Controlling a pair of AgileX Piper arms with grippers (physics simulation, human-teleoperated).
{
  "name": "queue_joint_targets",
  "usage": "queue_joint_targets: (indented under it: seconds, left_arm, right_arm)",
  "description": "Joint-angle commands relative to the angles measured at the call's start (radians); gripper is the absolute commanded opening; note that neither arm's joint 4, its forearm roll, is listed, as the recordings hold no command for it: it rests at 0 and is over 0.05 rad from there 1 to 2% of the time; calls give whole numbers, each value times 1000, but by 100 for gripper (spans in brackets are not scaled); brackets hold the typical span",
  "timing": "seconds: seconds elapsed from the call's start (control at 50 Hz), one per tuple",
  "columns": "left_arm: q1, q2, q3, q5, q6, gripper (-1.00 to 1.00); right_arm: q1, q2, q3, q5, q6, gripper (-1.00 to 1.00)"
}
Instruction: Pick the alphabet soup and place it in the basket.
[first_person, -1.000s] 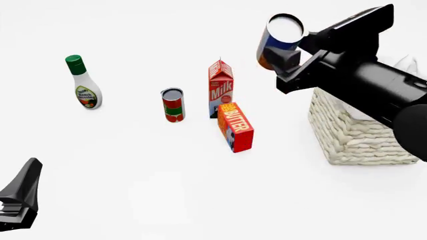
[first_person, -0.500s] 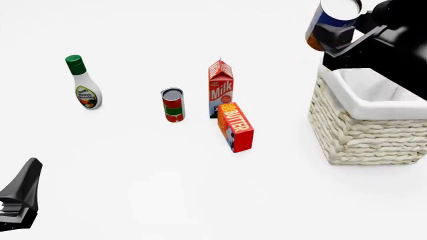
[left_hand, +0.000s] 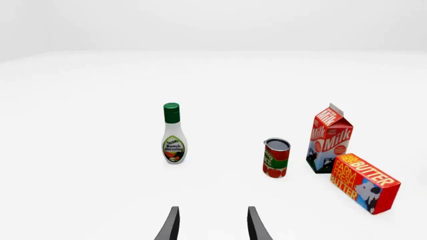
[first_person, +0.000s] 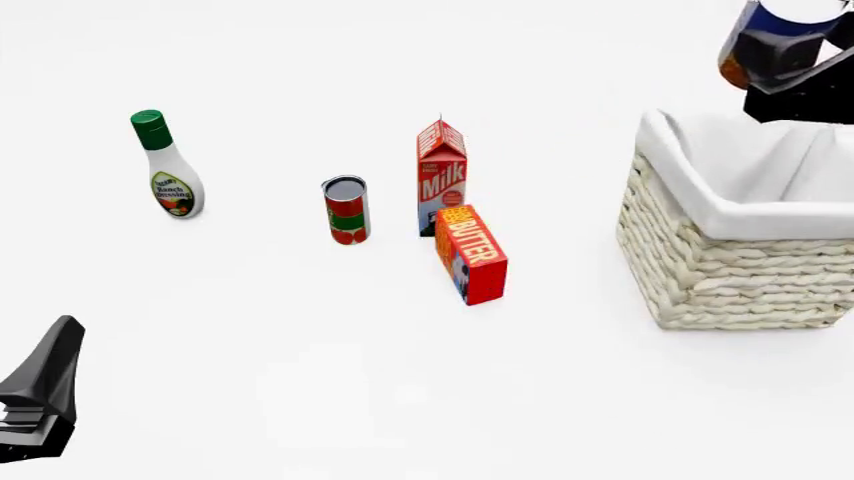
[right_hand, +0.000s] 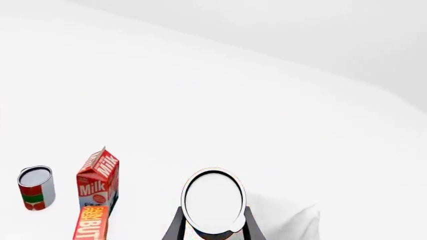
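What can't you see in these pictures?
- Soup can: front view, top cut off by the edge; right wrist view shows only its lid.
- Right gripper: mostly out of frame, the can hides some of the rest.
- Basket: right side cut off; its floor is hidden by its walls.
- Left gripper: only the fingertips show.

"Milk" is printed in white on the red milk carton (first_person: 442, 178). "BUTTER" is lettered on the red butter box (first_person: 471, 254), and "FARM FRESH BUTTER" is legible there in the left wrist view. "Ranch Dressing" is shown on the green-capped dressing bottle (first_person: 170, 170). The red can (first_person: 346, 210) bears partly legible text.
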Motion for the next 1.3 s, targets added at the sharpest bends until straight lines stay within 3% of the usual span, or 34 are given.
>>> queue_joint_targets:
  seconds: [0.02, 0.56, 1.3]
  left_arm:
    - [0, 0, 0, 0, 0, 100]
    - [0, 0, 0, 0, 0, 100]
    - [0, 0, 0, 0, 0, 100]
  right_arm:
    - [-89, -32, -17, 40, -4, -100]
    - [-215, 14, -34, 126, -44, -100]
    - [-186, 182, -150, 226, -119, -100]
